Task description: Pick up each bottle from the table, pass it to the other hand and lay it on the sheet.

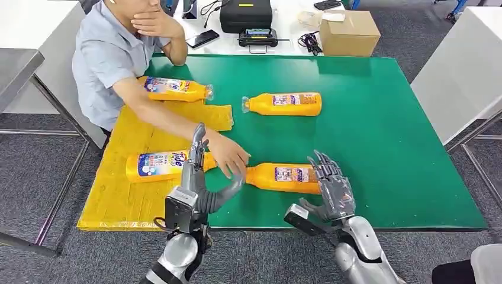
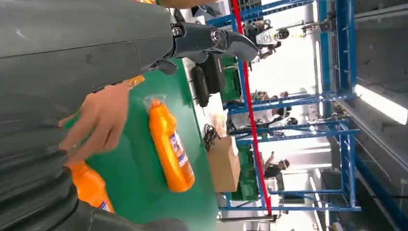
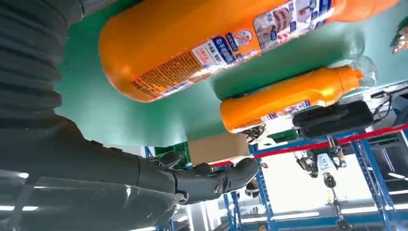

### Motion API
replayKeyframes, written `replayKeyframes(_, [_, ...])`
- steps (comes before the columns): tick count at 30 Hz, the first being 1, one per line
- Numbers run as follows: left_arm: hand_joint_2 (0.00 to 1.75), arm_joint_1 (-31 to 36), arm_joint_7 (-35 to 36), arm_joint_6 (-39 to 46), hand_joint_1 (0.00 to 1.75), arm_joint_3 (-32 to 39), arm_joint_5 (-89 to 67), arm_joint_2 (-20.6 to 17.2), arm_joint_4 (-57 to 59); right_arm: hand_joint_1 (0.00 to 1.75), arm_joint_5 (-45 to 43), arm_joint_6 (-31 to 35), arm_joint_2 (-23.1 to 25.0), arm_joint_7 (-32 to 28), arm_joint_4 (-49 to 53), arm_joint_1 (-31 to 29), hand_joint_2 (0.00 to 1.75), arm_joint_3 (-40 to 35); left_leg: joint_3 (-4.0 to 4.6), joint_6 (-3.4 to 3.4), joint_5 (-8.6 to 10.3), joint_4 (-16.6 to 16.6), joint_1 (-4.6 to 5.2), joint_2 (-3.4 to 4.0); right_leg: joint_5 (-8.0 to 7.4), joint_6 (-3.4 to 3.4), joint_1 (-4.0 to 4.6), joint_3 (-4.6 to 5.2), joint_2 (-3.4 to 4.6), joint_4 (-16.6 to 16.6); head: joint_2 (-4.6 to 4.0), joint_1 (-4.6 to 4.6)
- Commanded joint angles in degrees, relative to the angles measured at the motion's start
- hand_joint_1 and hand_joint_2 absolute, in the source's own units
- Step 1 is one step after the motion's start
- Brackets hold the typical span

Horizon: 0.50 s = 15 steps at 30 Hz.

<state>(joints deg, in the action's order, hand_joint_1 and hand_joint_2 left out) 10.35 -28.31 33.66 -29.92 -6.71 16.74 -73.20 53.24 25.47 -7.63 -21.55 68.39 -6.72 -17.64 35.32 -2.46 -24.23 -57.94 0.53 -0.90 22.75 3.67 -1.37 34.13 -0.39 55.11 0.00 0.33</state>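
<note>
near-edge orange bottle (image 1: 283,177) just beside right hand (image 1: 331,186), fingers spread, empty | left hand (image 1: 198,177) spread, empty | sheet (image 1: 118,177) bottle (image 1: 163,165) reads "Tide"

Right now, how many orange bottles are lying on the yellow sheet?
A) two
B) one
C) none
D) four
A: two bottles, one at the far end and one nearer the robot, lie on the yellow sheet, while the other two lie on the green table.
</note>
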Motion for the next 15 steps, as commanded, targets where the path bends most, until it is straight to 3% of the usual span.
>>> replayKeyframes(1, [1.75,0.32,0.39,0.92,0.0,-2.08,-2.78,-1.81,1.77,0.0,1.23,-2.51,-1.39,2.31,-4.55,-1.91,1.75,-1.36,-0.37,0.15,-0.14,0.06,-0.07,0.09,0.11,-0.17,0.09,-0.36,0.05,-0.09,0.0,0.0])
replayKeyframes(15, [1.75,-0.13,1.04,-0.96,0.0,-4.39,-4.18,-1.7,2.29,0.0,1.64,-2.39,-2.84,3.22,-12.05,-5.13,1.75,1.32,-0.26,0.11,-0.07,0.07,-0.03,0.11,0.04,-0.13,0.04,-0.26,0.08,-0.08,0.0,0.0])
